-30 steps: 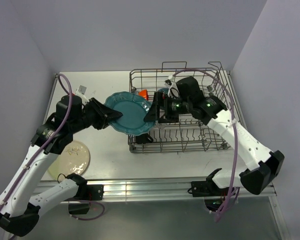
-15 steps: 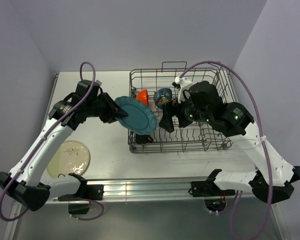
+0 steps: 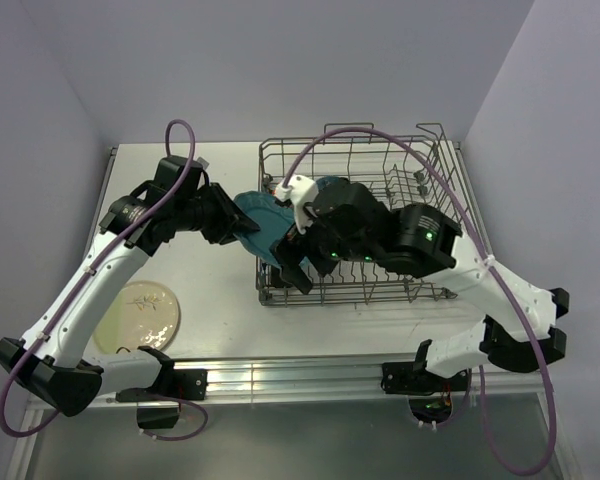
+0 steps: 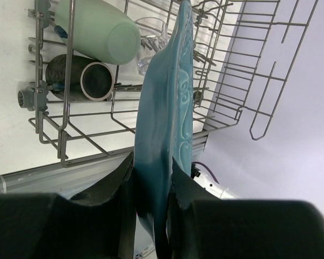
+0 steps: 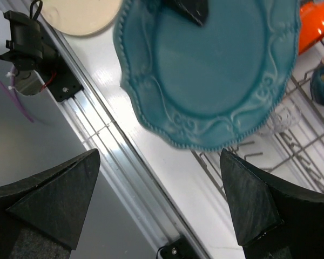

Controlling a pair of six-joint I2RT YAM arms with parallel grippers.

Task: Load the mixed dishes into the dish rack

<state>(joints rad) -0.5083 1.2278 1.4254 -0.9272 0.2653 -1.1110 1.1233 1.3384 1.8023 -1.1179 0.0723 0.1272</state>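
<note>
White tabletop point(image 3: 210, 290), lavender walls point(image 3: 280, 70) on three sides, aluminium rail point(image 3: 280, 372) along the 6 o'clock edge. Dish rack point(image 3: 410, 285) sits toward 3 o'clock of table centre. Left gripper point(image 4: 151, 186) clamped on the rim of the teal scalloped plate point(image 4: 164, 124); plate is held tilted in the air above the rack's 9 o'clock side. Right gripper point(image 5: 156, 199) spread wide, holding nothing, just beside the plate. Cream plate point(image 3: 140, 315) lies flat at 7 o'clock; its motif is too small to read.

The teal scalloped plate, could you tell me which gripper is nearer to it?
Left. The left gripper clamps the teal scalloped plate; the right gripper, open, faces it without touching.
</note>
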